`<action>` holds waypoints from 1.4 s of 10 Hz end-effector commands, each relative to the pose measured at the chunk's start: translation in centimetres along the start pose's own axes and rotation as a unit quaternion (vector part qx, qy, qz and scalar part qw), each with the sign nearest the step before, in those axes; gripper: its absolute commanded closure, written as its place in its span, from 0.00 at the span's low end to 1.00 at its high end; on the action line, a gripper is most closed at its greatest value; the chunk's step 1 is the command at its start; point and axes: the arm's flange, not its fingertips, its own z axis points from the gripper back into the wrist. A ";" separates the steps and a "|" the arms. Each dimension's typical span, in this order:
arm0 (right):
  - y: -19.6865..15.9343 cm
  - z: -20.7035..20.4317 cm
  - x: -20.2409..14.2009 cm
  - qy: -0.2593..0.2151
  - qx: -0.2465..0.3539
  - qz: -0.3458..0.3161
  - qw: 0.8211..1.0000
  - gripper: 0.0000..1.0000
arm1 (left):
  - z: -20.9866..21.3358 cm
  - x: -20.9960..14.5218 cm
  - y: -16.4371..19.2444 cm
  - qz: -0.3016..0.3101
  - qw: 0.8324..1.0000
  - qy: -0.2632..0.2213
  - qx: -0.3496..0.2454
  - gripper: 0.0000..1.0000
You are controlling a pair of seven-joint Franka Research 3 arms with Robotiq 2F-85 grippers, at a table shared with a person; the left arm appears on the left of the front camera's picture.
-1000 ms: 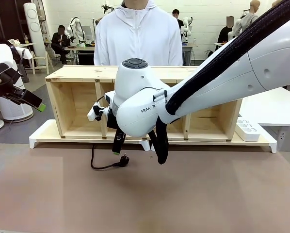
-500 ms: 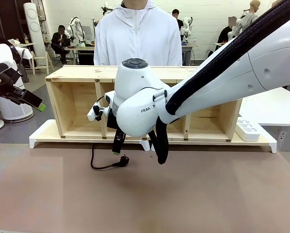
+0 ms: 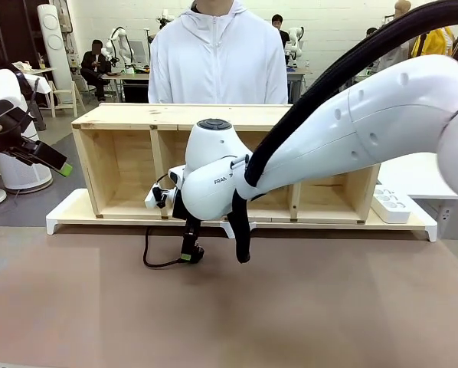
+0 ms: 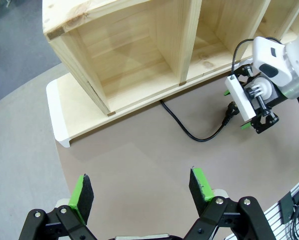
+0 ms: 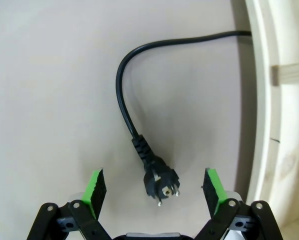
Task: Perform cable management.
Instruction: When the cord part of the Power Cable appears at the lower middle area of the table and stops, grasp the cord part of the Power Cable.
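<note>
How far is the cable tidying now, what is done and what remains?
Done: nothing yet; the cable lies loose on the table. In hand: the open right gripper straddles the plug, not gripping. To do: grasp and route it; the left gripper is open, empty.

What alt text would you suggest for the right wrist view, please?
The right end effector is open, its green-padded fingers either side of the round black plug of a thin black power cable lying on a matte brown tabletop. The cable curves away to the pale wooden shelf unit at the picture's right.
</note>
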 end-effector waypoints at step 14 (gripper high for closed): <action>-3.2 -4.0 1.3 0.045 0.098 0.068 0.992 0.00 | 0.0 0.0 0.0 0.008 1.000 -0.001 -0.003 0.00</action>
